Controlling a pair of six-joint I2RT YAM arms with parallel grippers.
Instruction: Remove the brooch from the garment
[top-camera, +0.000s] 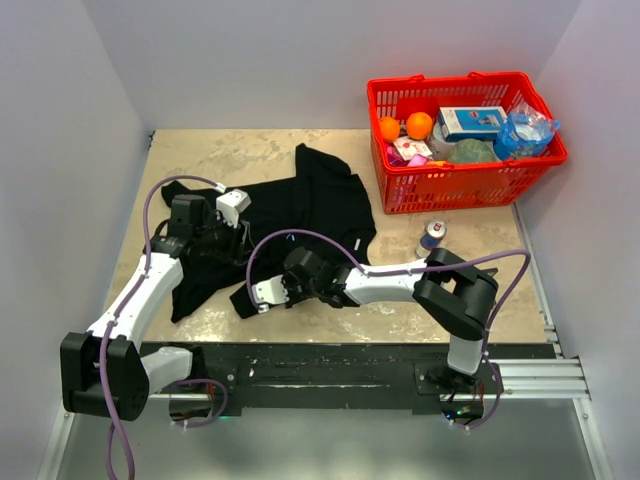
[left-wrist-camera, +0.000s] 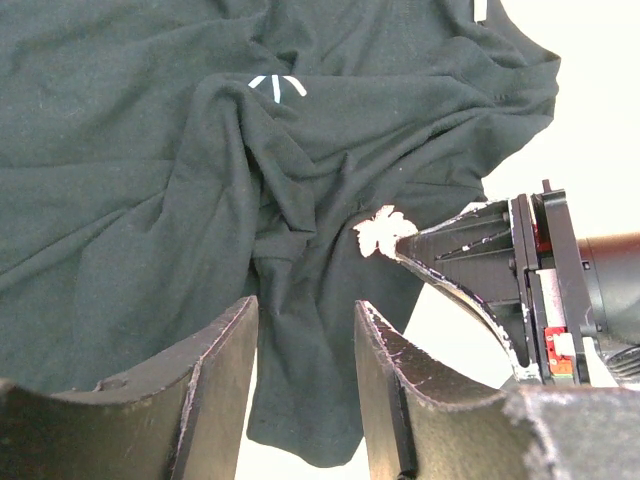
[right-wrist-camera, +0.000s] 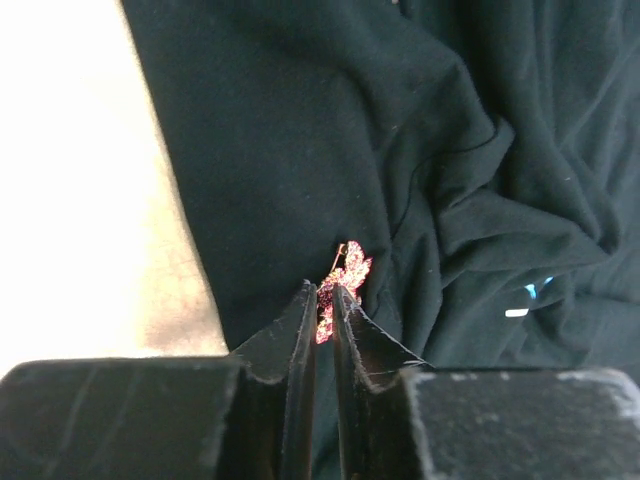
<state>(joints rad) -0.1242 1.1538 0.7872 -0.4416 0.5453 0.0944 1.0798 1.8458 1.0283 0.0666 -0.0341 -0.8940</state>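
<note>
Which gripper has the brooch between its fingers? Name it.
The right gripper: its nearly closed fingers pinch the glittery pink brooch on the T-shirt. The left gripper hovers above the cloth, fingers apart.

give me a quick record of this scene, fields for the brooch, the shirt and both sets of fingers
garment: black T-shirt, crumpled
brooch: glittery pink-red, on the garment near its edge, not yet off
right gripper: fingers nearly together around the brooch
left gripper: fingers apart, nothing between them
rest: red basket with groceries, can in front of it
</note>
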